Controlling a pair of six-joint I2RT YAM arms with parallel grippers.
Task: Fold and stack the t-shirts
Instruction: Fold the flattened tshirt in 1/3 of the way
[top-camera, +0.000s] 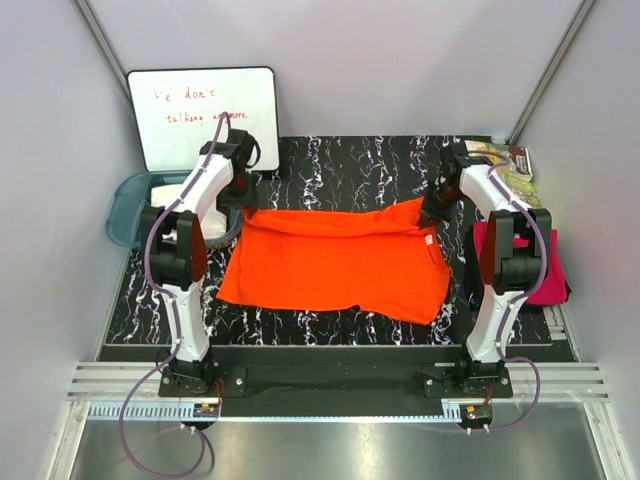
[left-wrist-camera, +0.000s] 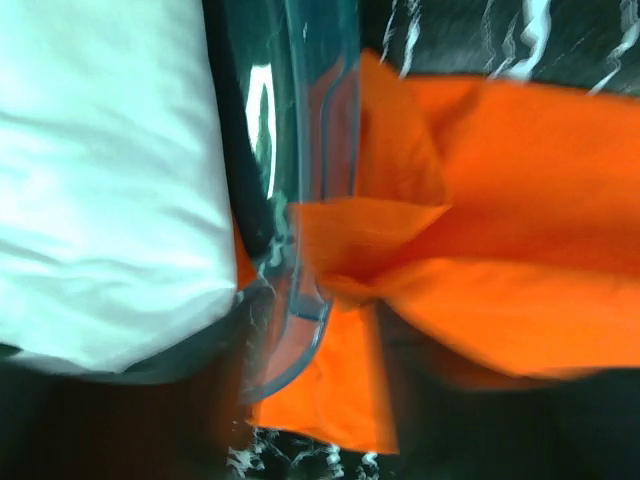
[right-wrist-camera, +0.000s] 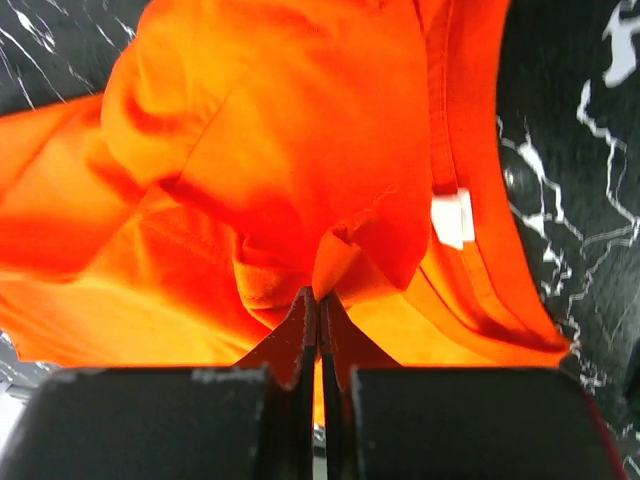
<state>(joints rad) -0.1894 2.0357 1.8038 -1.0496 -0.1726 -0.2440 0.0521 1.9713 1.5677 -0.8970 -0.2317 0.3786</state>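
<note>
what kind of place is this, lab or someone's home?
Likely a lab robot cell: plain booth walls, an aluminium mounting rail at the near edge, and a handwritten whiteboard at the back.

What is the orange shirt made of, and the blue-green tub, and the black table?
The orange t-shirt looks like soft matte cloth, maybe cotton: it wrinkles and folds. The tub seems to be glossy see-through plastic, with shiny glints. The table has white veins on black like marble; whether stone or print, I cannot tell.
</note>
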